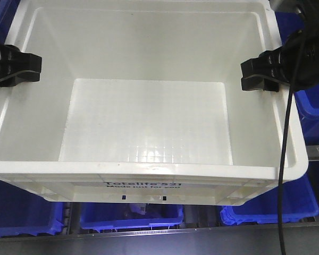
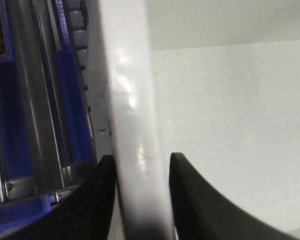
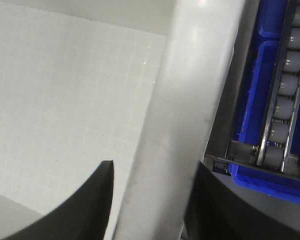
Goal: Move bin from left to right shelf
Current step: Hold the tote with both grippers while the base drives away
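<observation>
The white bin fills the front view, open and empty, with black "Totelife 521" print on its near wall. My left gripper straddles its left rim, and my right gripper straddles its right rim. In the left wrist view the rim runs between the two black fingers of the left gripper, which is shut on it. In the right wrist view the rim passes between the right gripper's fingers, one inside the wall and one outside.
Blue bins sit below the white bin's near edge, behind a metal shelf rail. A black cable hangs across the bin's right rim. A roller track and a blue bin lie just outside the right wall.
</observation>
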